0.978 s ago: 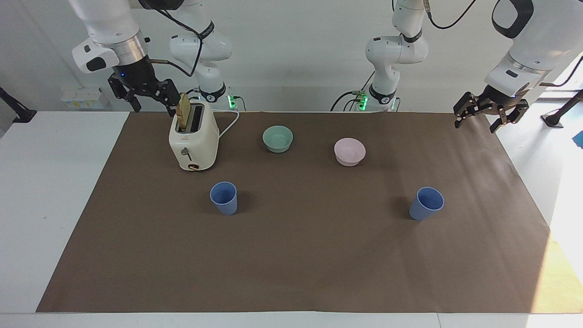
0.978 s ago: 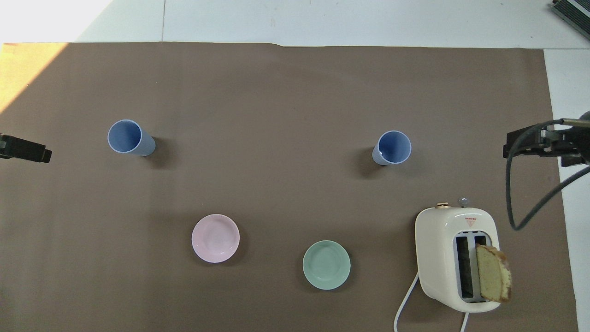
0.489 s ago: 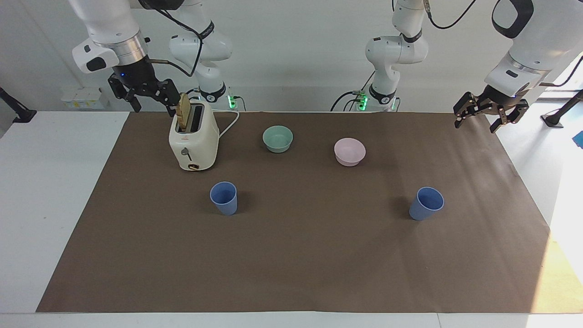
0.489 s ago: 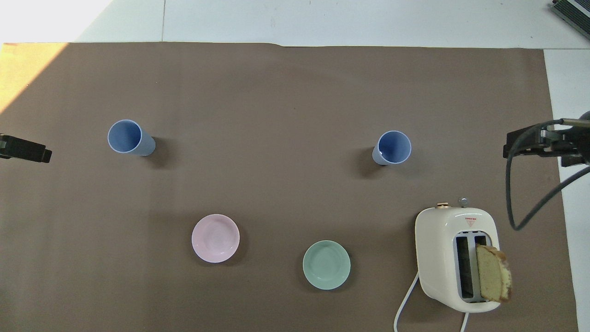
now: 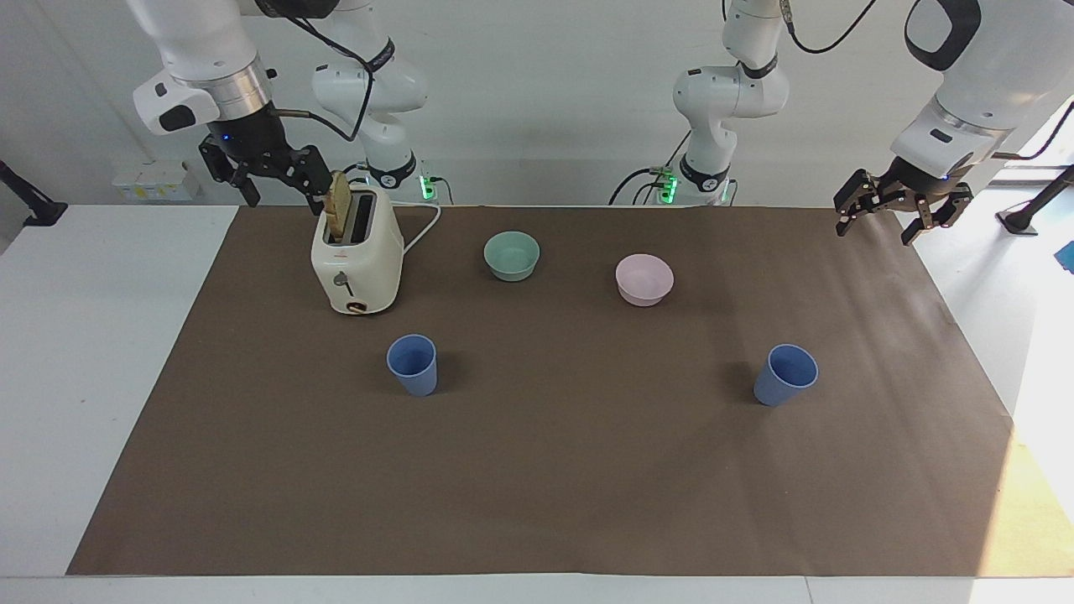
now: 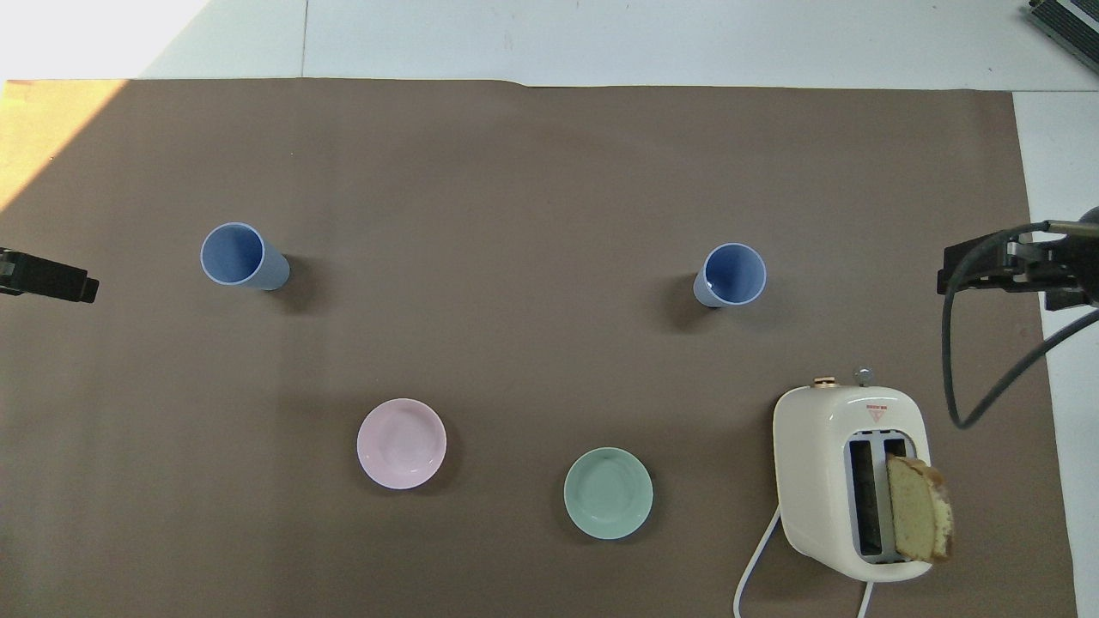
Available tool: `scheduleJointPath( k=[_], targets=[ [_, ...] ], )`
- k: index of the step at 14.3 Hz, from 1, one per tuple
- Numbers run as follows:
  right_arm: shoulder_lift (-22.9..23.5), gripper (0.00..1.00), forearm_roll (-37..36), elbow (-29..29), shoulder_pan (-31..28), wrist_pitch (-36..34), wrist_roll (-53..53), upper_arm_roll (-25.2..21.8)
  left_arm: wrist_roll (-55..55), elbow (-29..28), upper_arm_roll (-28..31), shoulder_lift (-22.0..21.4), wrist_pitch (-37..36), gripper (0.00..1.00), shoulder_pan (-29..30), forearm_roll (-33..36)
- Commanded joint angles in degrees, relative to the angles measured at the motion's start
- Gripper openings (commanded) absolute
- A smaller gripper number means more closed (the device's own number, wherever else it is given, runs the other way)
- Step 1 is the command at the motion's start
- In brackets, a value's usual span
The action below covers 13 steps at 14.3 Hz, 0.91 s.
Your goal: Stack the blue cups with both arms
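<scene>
At the right arm's end of the table (image 5: 84,352), the right gripper (image 5: 281,189) hangs in the air over the edge of the brown mat (image 5: 537,470), its fingers spread apart and holding nothing. Just beside it in the facing view stands a cream toaster (image 5: 357,260) with a slice of bread (image 5: 338,205) sticking up from one slot. The overhead view shows the gripper clear of both. The first blue cup (image 5: 413,363) stands upright on the mat, mouth up, farther from the robots than the toaster and near it. Toward the middle of the mat sits the green bowl (image 5: 512,255), close to the robots, and beside it the pink bowl (image 5: 644,278), a little farther from them. The second blue cup (image 5: 785,375) stands upright toward the left arm's end, about as far from the robots as the first cup and well apart from it. Neither cup is touched by anything. The left gripper (image 5: 894,218) hovers over the mat's edge at the left arm's end, fingers spread and holding nothing, well apart from the second cup.
</scene>
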Motion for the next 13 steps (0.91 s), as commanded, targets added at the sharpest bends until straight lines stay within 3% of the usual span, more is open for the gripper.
scheduleJointPath(
  k=[1,13],
  targets=[
    [-0.76,1.0,1.09,-0.85,-0.37,0.27,0.53,0.07,-0.64,0.91,0.08,0.42,0.21,1.0,-0.4,0.87],
    [-0.76,1.0,1.09,-0.85,-0.37,0.27,0.53,0.15,-0.29,1.18,-0.01,0.68,0.39,1.0,-0.4,0.6]
  ],
)
